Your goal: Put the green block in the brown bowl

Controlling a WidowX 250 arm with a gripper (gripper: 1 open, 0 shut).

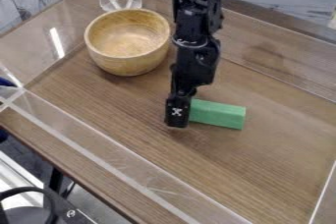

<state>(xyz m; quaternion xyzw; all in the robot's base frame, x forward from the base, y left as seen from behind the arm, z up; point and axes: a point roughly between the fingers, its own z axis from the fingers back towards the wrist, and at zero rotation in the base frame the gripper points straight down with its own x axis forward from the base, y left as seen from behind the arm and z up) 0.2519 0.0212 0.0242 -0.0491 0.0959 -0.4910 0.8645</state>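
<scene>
A: What can't you make out near the centre of the frame?

B: The gripper [180, 113] covers the left end of the green block [221, 116], so whether they touch is unclear. Its far finger is hidden behind the near one.

A: And toward the edges?

B: The arm [195, 12] runs off the top edge. The table [118, 120] is cut at right and bottom; a dark blurred shape sits at lower left.
</scene>
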